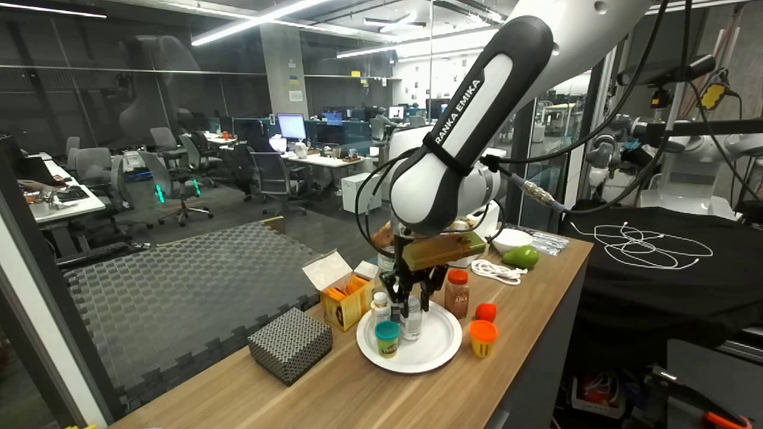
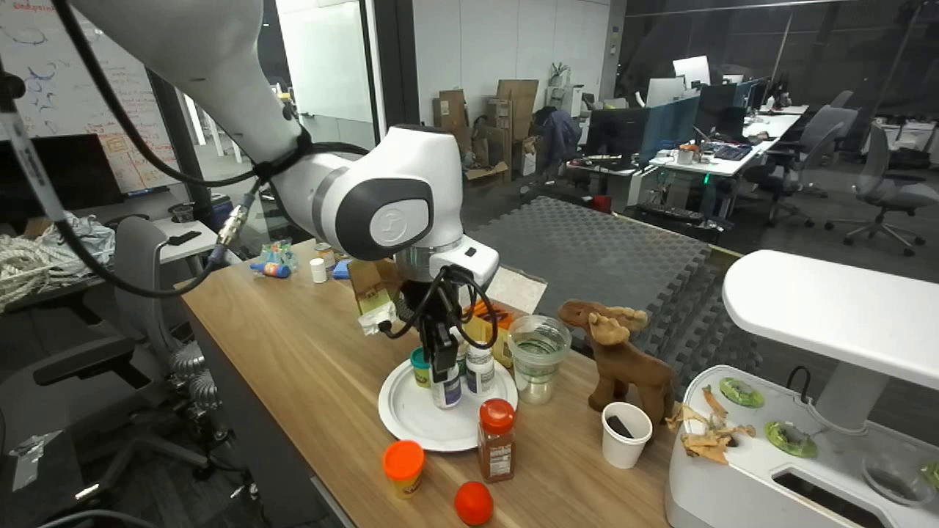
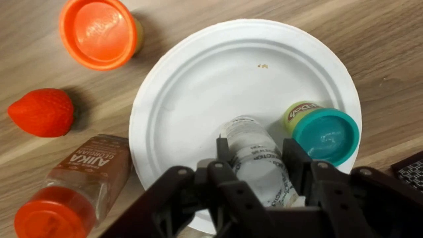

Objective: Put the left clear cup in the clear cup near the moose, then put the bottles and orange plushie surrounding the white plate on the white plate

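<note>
Bottle (image 3: 252, 152) between the fingers (image 3: 292, 154) of the gripper (image 3: 257, 143), above a white plate (image 3: 205, 99) on the wooden tabletop (image 1: 346, 387), wrist view. The fingers flank the bottle, set apart by about its width; whether both press on it cannot be told. The bottle is upright, its base at or very near the plate's surface. On the same plate, toward the tabletop edge bordering the foam mat (image 1: 197, 298), further bottles (image 1: 380, 311) stand close together, their overlap leaving the count unclear. A teal-lidded tub (image 3: 325, 137) stands inside the plate's rim. Off the plate, a red-capped jar (image 3: 99, 158) labelled AJIKA stands just beside the rim; an orange-lidded tub (image 1: 483, 338) and a red strawberry-shaped piece (image 3: 44, 112) sit toward the opposite long edge, above the cabinet front (image 1: 543, 357). Along the mat-side edge, seen in an exterior view, stand a patterned box (image 1: 291, 342) and an opened yellow box (image 1: 343, 310). In an exterior view, a clear cup (image 2: 539, 359) stands on that same side, near the plate, with a brown toy moose (image 2: 634, 374) beside it; whether single or a nested pair cannot be told. A white paper cup (image 2: 623, 447) stands by the moose. Toward the far corner of the cabinet-side edge, in an exterior view, lie a white bowl (image 1: 514, 239) and a green avocado-shaped piece (image 1: 521, 257).
</note>
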